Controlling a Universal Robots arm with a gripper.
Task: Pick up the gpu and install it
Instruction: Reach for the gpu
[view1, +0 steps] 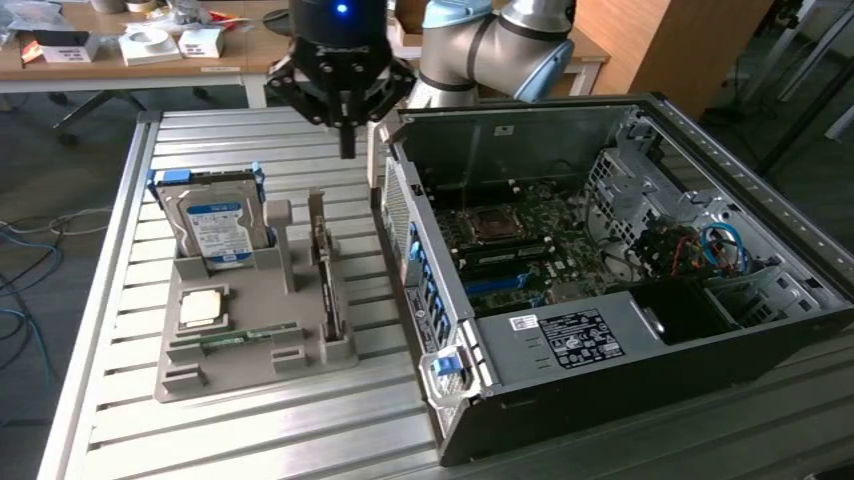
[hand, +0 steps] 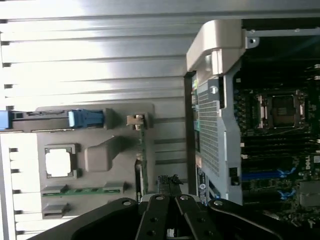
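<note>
Closed and empty, the claw (view1: 347, 146) is hanging over the slatted metal table (view1: 200, 430), its fingers pressing together with nothing between them. Below the claw and nearer the exterior camera, the graphics card (view1: 324, 268) is standing on its long edge in a slot of the grey holder (view1: 180, 375), untouched and well apart from the fingertips. Farther from the claw on the same holder, a blue-labelled hard drive (view1: 214, 225) is standing upright, a square processor chip (view1: 200, 305) is lying flat in its recess, and a memory stick (view1: 247, 336) is lying toward the holder's edge nearer the exterior camera. On the claw's other side, the open computer case (view1: 396, 205) is lying on the table with its motherboard (view1: 534, 240) facing up. The claw is hovering just outside the case's rear corner, between case and holder.
</note>
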